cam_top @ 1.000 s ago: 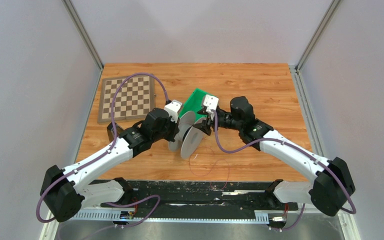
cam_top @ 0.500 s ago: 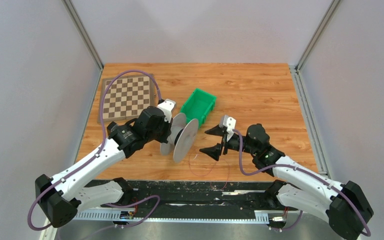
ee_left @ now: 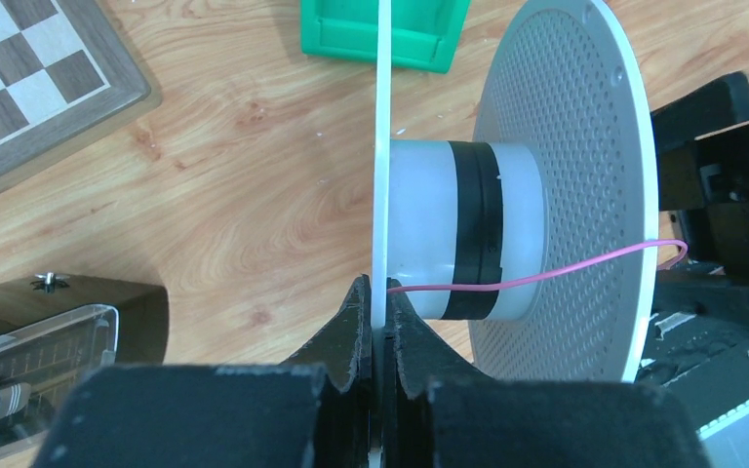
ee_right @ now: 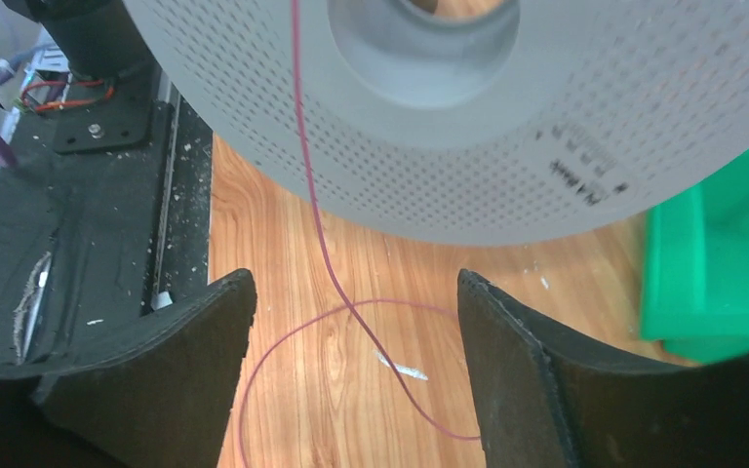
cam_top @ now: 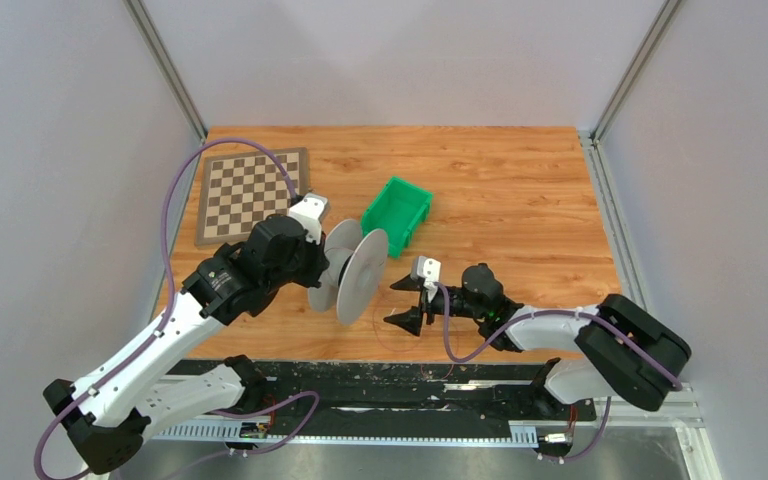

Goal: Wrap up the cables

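Note:
The pale grey two-disc spool point(cam_top: 360, 275) is held off the table on edge. My left gripper point(cam_top: 324, 270) is shut on the rim of its left disc, seen close in the left wrist view point(ee_left: 380, 292). A thin pink cable point(ee_left: 566, 273) leaves the spool's white and black core point(ee_left: 439, 229) and crosses the perforated right disc point(ee_left: 566, 146). In the right wrist view the cable point(ee_right: 322, 244) hangs down the disc face point(ee_right: 449, 146) and loops on the wood. My right gripper point(cam_top: 400, 302) is open and empty just right of the spool, its fingers point(ee_right: 205, 331) either side of the loop.
A green bin point(cam_top: 397, 213) stands behind the spool. A chessboard point(cam_top: 250, 193) lies at the back left. A dark box with a clear cover point(ee_left: 49, 341) sits by my left arm. A black rail point(cam_top: 390, 400) runs along the table's near edge.
My right gripper has left the spool, drawn back toward the near edge and now stands open. My left arm has carried the spool a little to the left.

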